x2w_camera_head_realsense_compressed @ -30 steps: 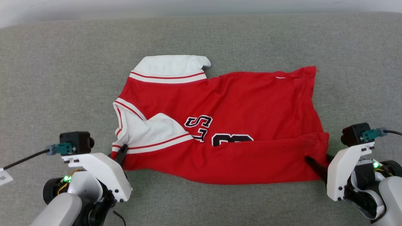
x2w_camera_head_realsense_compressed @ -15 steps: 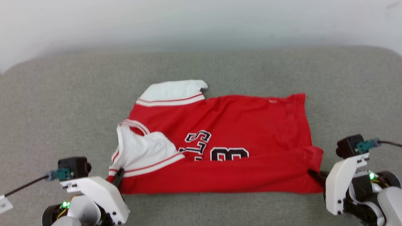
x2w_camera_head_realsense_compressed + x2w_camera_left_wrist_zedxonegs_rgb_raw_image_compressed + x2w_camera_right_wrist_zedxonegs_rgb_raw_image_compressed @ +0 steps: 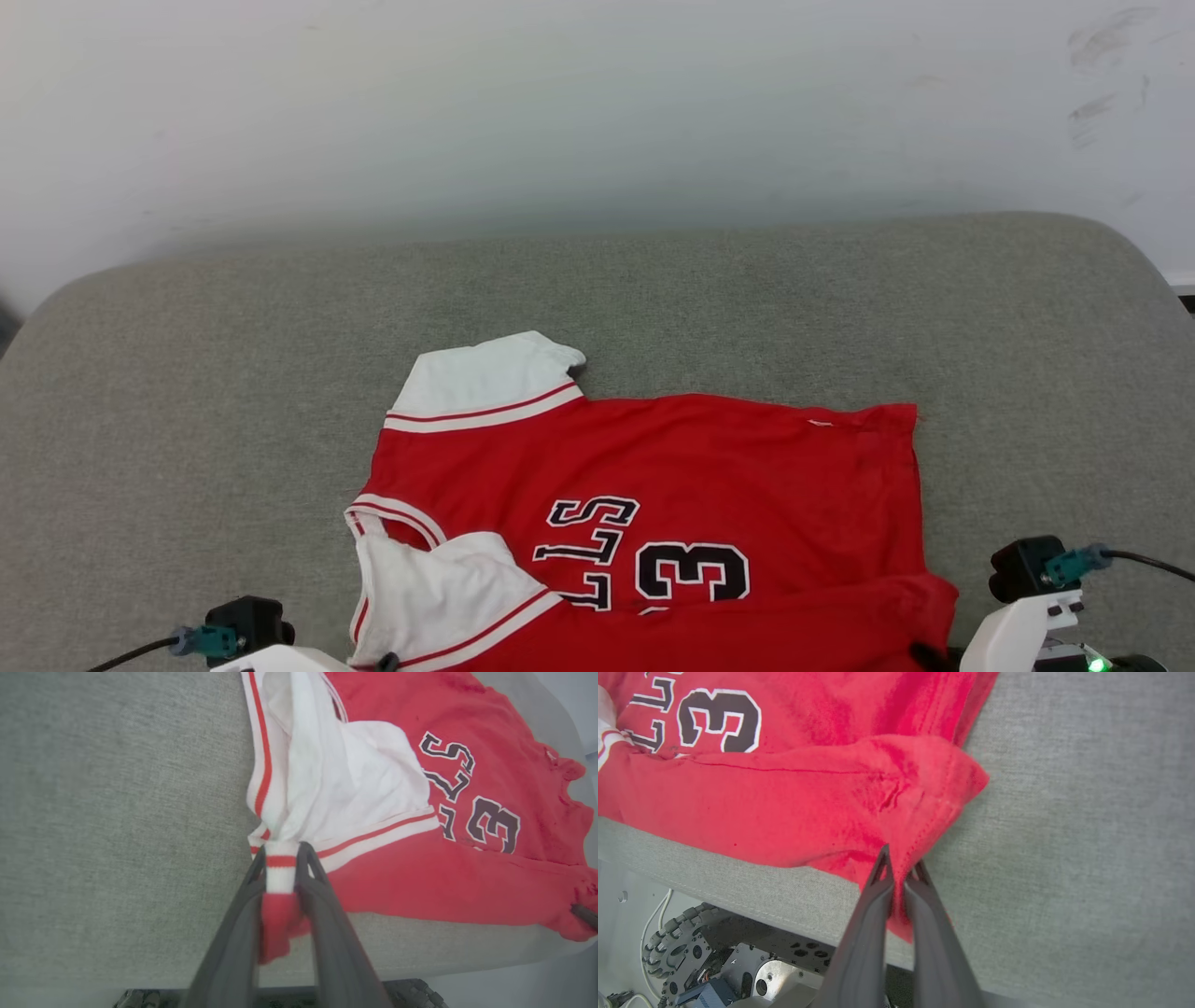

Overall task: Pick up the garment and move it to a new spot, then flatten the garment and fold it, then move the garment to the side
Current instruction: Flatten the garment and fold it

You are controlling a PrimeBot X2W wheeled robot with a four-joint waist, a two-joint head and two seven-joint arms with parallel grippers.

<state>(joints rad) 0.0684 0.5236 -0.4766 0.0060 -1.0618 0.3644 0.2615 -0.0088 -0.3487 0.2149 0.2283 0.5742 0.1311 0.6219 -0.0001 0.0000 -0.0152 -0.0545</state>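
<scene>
Looking at this, I'd say we're in the flatten-and-fold part of the job. The shirt [image 3: 709, 467] lies spread on the grey padded worktop [image 3: 233, 373], close to the near rim, with the collar end on the robot's left and the bottom hem on its right. One white sleeve [image 3: 485, 378] sticks out on the far side. The other one [image 3: 350, 774] is flopped inward over the chest, next to the black lettering [image 3: 691, 569]. A long strip of red along the near edge is doubled over and covers the bottom of the letters.

Both corners are between the pincers' fingers. The left pincer [image 3: 281, 851] is slightly open around the striped cuff with a bit of red bunched between its fingers. The right pincer [image 3: 901, 861] is squeezed tight on the hem corner, right at the rim, above the robot's wheeled base [image 3: 677, 947].

My guess for the next move: lift both corners together and carry them away from the robot, over toward the far edge, so the near half lands flat on the far half. That needs the two arms matched in height and pace, with the cloth taut between them, or the loose sleeve will bunch up inside the fold.

Containers? No bin or basket involved, just the shirt lying on the bare cloth top.
</scene>
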